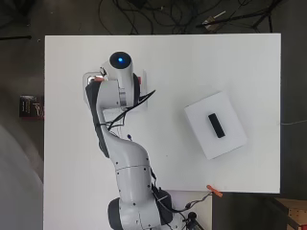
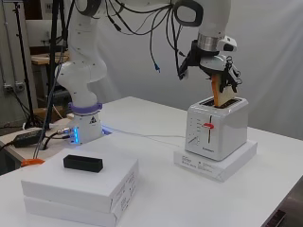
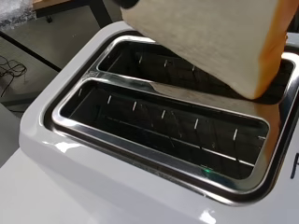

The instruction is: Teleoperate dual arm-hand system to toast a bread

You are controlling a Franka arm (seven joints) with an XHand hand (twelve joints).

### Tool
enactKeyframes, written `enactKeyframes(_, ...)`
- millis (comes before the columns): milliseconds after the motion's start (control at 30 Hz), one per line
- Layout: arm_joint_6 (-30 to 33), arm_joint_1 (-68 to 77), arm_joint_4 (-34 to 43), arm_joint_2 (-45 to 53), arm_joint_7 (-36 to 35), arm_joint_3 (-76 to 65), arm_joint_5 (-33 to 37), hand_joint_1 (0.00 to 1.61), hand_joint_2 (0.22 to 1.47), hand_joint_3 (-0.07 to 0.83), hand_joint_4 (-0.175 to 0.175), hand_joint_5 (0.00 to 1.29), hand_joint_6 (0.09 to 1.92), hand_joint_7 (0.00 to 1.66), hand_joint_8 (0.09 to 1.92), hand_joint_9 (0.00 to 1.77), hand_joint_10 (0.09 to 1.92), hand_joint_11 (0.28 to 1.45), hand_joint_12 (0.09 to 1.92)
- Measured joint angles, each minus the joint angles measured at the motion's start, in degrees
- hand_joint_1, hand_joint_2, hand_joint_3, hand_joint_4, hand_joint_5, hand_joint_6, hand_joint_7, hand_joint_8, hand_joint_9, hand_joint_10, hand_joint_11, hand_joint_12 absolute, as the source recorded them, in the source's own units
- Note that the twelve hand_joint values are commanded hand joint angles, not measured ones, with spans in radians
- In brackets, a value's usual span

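The hand (image 2: pixel 218 71) grips a slice of bread (image 2: pixel 222 92) held upright, lower edge pointing down into a slot of the white toaster (image 2: pixel 215 130). The toaster stands on a flat white box (image 2: pixel 235 163); its print is unreadable.

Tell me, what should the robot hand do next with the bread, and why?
Probably lower it straight down a little more. The hand holds the bread slice upright, its bottom edge just at the top of the toaster. In the wrist view the slice hangs over one slot, and both slots look empty, so it seems lined up to slide in.
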Motion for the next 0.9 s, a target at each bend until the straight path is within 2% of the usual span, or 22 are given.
enactKeyframes(267,5.6,0.3,0.5,-0.5,-2.3,1.3,-1.5,1.25,1.13,-0.001,-0.175,0.77,1.24,1.19,0.70,1.42,0.09,0.76,0.29)
enactKeyframes(600,1.6,0.3,1.0,1.3,-0.2,0.9,-1.3,1.25,1.13,0.001,-0.175,0.76,1.23,1.18,0.73,1.44,0.09,0.76,0.29)
enactKeyframes(633,1.4,0.2,0.4,1.0,0.4,0.8,-1.3,1.04,1.16,0.003,-0.116,0.71,0.91,1.09,0.54,1.33,0.09,0.72,0.23)
enactKeyframes(667,1.3,0.2,-0.5,0.5,1.0,0.7,-1.3,0.72,1.11,-0.006,-0.091,0.48,0.54,0.82,0.31,1.04,0.09,0.61,0.14)
enactKeyframes(700,0.9,0.2,-1.3,0.2,1.4,0.6,-1.2,0.45,0.97,-0.020,-0.085,0.27,0.29,0.48,0.16,0.67,0.09,0.50,0.09)
enactKeyframes(733,0.1,0.2,-1.9,0.3,1.9,0.6,-1.1,0.24,0.88,-0.021,-0.083,0.14,0.14,0.25,0.09,0.39,0.09,0.41,0.09)
enactKeyframes(767,-1.1,0.2,-2.1,0.6,2.8,0.6,-1.2,0.12,0.84,-0.018,-0.064,0.07,0.09,0.13,0.09,0.24,0.09,0.36,0.09)
enactKeyframes(833,-3.1,0.3,-1.2,1.4,6.2,0.6,-1.5,0.03,0.81,-0.009,-0.010,0.01,0.09,0.04,0.09,0.14,0.09,0.33,0.09)
enactKeyframes(900,-3.2,0.4,0.1,1.2,11.3,0.7,-2.1,0.00,0.93,0.005,0.017,0.00,0.09,0.03,0.09,0.14,0.09,0.33,0.09)
